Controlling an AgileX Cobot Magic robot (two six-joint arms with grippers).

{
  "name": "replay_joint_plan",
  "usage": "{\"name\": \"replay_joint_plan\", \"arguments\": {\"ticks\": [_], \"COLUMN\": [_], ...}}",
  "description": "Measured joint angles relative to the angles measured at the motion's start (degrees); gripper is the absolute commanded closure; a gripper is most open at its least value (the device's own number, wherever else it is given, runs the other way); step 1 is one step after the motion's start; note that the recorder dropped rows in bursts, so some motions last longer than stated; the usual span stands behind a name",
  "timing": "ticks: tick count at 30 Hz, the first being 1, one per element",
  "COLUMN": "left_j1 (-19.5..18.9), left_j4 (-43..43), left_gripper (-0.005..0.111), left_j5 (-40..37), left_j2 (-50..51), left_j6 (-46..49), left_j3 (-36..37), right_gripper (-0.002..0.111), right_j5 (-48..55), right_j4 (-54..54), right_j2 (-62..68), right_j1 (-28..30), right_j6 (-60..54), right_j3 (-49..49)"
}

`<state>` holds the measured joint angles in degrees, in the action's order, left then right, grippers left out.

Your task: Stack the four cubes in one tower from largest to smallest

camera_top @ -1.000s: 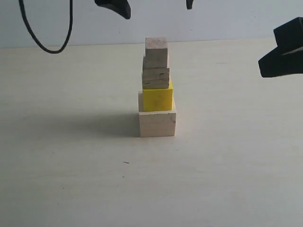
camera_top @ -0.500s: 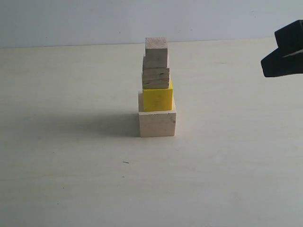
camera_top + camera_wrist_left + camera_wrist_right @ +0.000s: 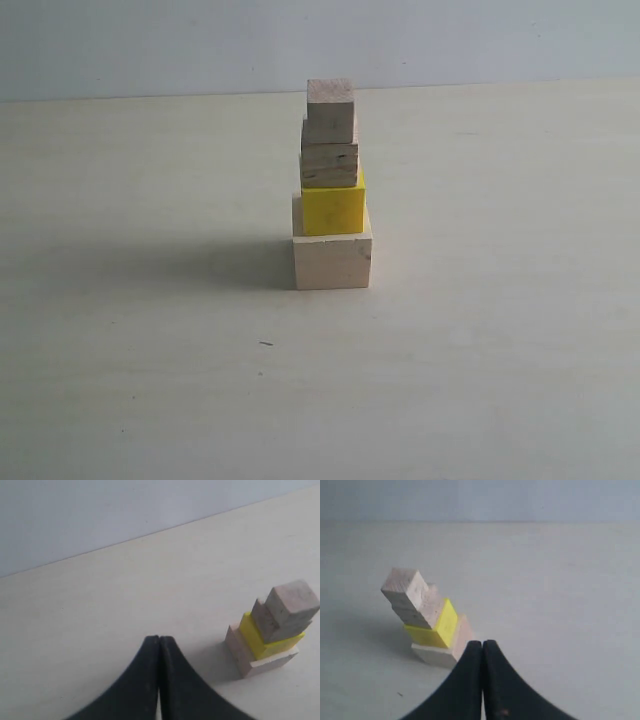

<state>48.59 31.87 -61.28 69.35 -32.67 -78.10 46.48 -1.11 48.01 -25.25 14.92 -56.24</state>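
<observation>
- Stands as a finished tower (image 3: 331,185) near the middle of the pale table (image 3: 150,390), upright, nothing touching it.
- From the bottom up: largest pale wood cube (image 3: 332,262), yellow cube (image 3: 333,209), grainy wood cube (image 3: 330,166), smallest pale wood cube (image 3: 331,108).
- Not stacked flush: yellow cube set toward the right of the base, leaving a narrow strip of the base's top bare on the left; top cube set a little in from the grainy cube's left edge.
- Bare tabletop on every side of the tower, out to the far edge where the table meets the grey wall (image 3: 150,40).
- Only a soft shadow (image 3: 200,265) to the left of the base and a tiny dark speck (image 3: 266,343) in front.
- Seen in the left wrist view alone: left gripper (image 3: 159,640), black fingers pressed together, pinching nothing, with the tower well off to one side.
- Seen in the right wrist view alone: right gripper (image 3: 482,643), fingers likewise pressed together and empty, one fingertip overlapping a lower corner of the base cube; contact or mere overlap, cannot tell.
- Also from the wrist views: the stepped offsets of the tower from two other sides.
</observation>
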Motion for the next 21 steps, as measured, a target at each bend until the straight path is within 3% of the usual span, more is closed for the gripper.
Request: {"name": "replay_joint_plan", "arguments": {"ticks": [6,10,21], "left_j1": [0.0,0.0,0.0], "left_j4": [4.3,5.9,6.5], "left_gripper": [0.106,0.106,0.106], "left_j5": [6.2,6.6,5.5], "left_j2": [-13.8,-21.3,-30.3], "left_j6": [-4.6,-5.8,-6.1], "left_j3": [19.0,26.5,30.3], "right_gripper": [0.108,0.108,0.108], "right_j5": [-2.2,-2.5,-2.6], "right_j4": [-0.1,-0.1,0.7], "right_j2": [-1.8,-1.8,-1.8], "right_j1": [0.0,0.0,0.0], "right_j6": [0.0,0.0,0.7], "right_j3": [0.0,0.0,0.0]}}
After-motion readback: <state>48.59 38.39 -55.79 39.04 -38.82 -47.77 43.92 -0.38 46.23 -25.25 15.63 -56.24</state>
